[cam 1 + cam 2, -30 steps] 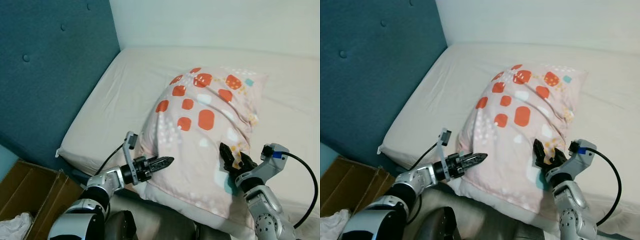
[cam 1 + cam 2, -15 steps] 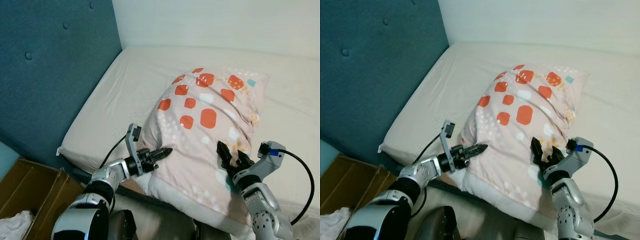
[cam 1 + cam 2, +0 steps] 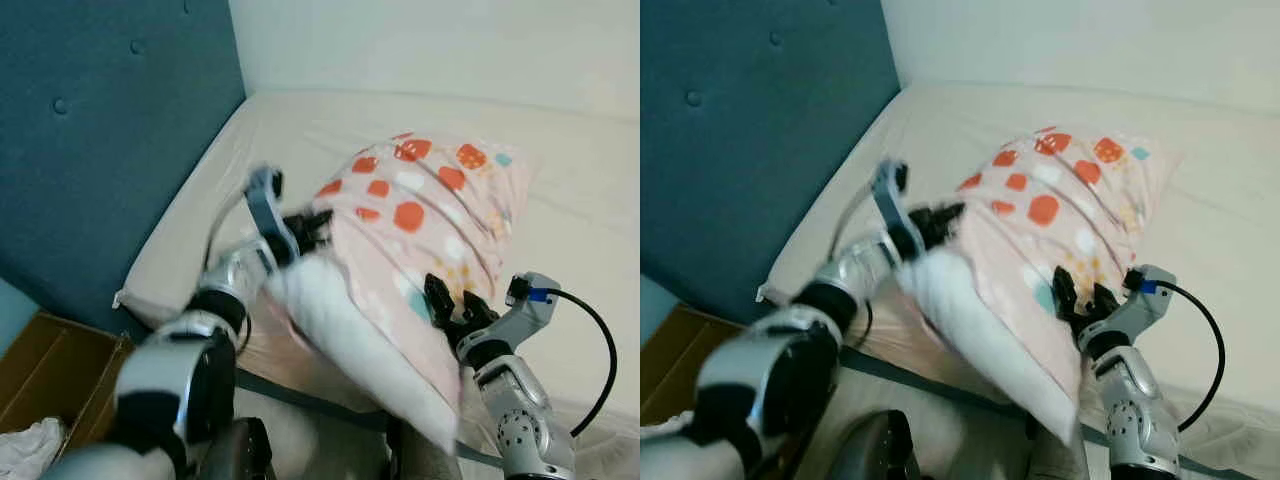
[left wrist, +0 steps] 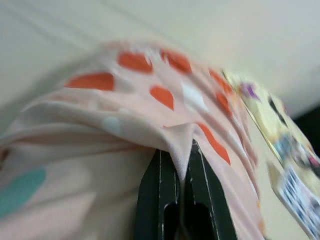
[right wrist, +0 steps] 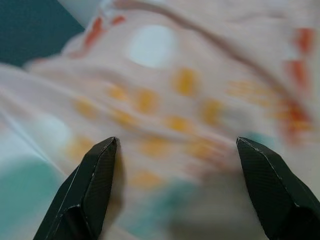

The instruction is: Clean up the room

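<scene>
Bedroom, sheet-covered mattress (image 3: 250,150) | patterned pillow (image 3: 420,215) at its near edge, one corner pinched by left gripper (image 4: 181,165) | right gripper (image 5: 177,187) spread against it | tidying unfinished, pillow not yet placed.

Bed (image 3: 300,130) covered by a pale cream sheet | teal buttoned headboard (image 3: 90,150) seen along its left side | plain pale wall (image 3: 450,40) behind | brown cardboard box (image 3: 50,370) at lower left | soft, even light

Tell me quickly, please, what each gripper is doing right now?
Left gripper: shut on a fold of the patterned pillow.
Right gripper: open, fingers spread against the pillow.
</scene>
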